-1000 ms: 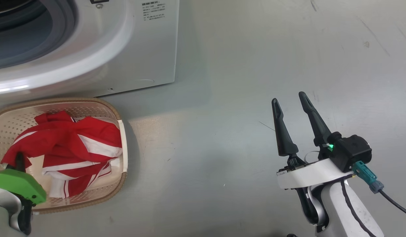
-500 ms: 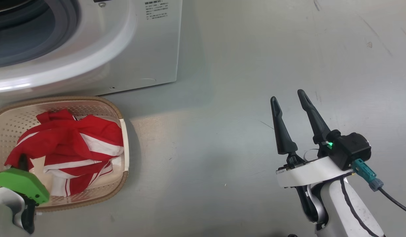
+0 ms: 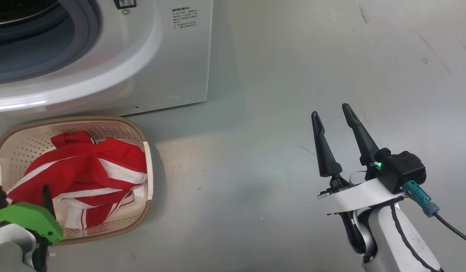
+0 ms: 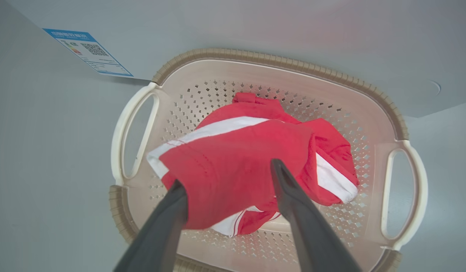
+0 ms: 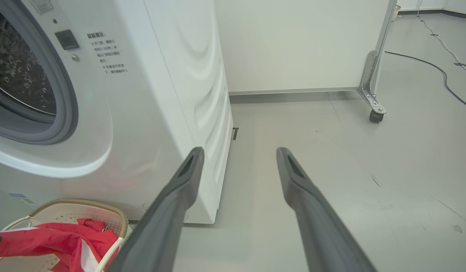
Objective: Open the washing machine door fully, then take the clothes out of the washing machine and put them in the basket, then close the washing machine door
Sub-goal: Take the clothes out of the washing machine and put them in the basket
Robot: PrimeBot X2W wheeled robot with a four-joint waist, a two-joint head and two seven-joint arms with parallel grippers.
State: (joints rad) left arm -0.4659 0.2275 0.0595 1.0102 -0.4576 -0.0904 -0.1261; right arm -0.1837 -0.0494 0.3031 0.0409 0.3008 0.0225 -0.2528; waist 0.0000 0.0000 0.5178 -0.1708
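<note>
The cream basket point(image 3: 141, 133) stands on the floor just in front of the white washing machine point(image 3: 172, 56). Red clothes point(image 3: 89, 166) with white stripes lie heaped in the basket. My left gripper point(image 3: 21, 194) hovers over the basket's near end. In the left wrist view its fingers point(image 4: 289, 196) stand wide apart, open, with the clothes point(image 4: 248, 151) bunched between and below them above the basket point(image 4: 293, 64). My right gripper point(image 3: 331, 113) is open and empty over bare floor, far to the right. The washing machine door is out of view; the drum opening point(image 5: 21, 87) gapes.
A blue label point(image 4: 89, 53) is stuck low on the machine's front. In the right wrist view a white partition on a castor point(image 5: 372, 113) stands behind the washing machine point(image 5: 161, 94), with a cable point(image 5: 437, 68) trailing on the grey floor at the right.
My left gripper has opened and let go of the red clothes, which now rest in the basket. The head camera has shifted slightly. The right arm has stayed put.
</note>
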